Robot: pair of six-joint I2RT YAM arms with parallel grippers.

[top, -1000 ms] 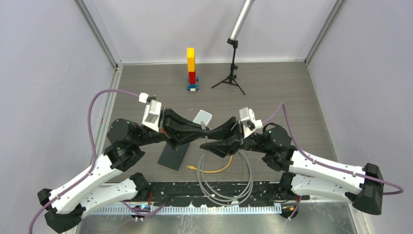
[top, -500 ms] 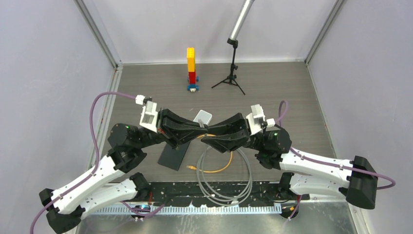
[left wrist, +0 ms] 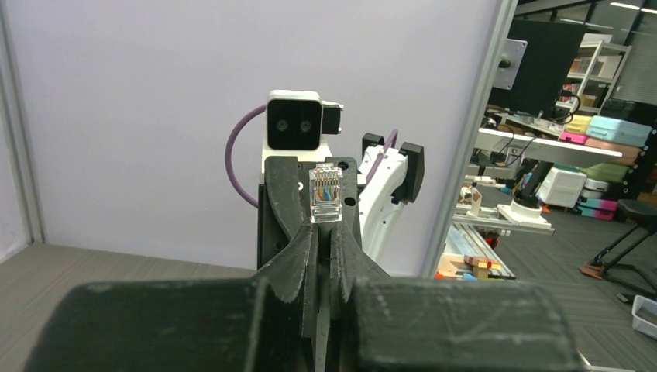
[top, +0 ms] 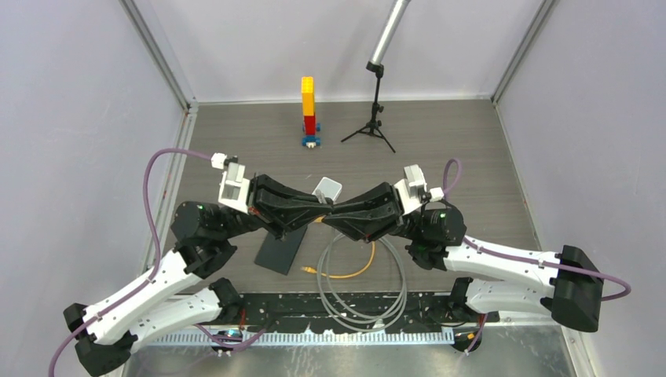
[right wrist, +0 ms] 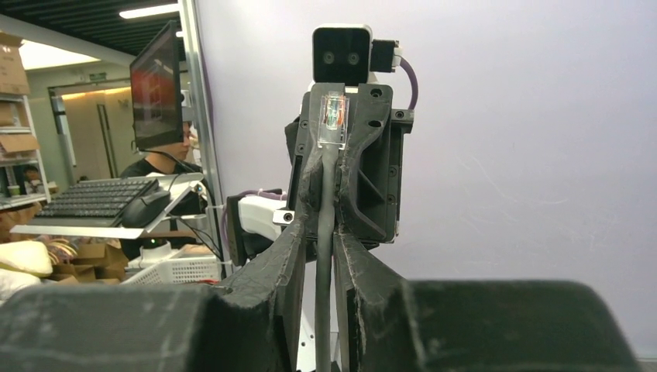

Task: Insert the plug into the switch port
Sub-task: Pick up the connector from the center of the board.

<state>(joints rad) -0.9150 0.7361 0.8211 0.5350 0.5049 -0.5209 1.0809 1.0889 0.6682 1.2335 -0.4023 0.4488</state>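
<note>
The clear plug (left wrist: 326,194) stands upright on a grey cable (right wrist: 325,256), also showing in the right wrist view (right wrist: 334,120). My left gripper (top: 317,213) and right gripper (top: 331,218) meet tip to tip above the table. In the left wrist view my left gripper (left wrist: 325,232) is shut on the cable just under the plug. My right gripper (right wrist: 325,221) is part open around the same cable lower down. The small white box (top: 327,188) lies on the table just behind the tips. Its port does not show.
A black flat pad (top: 280,250) lies under the left arm. A grey cable coil (top: 367,294) and an orange cable (top: 349,274) lie near the front edge. A yellow and red brick tower (top: 308,106) and a small tripod (top: 375,118) stand at the back.
My right gripper has risen. My left gripper has risen slightly. The white box has not moved.
</note>
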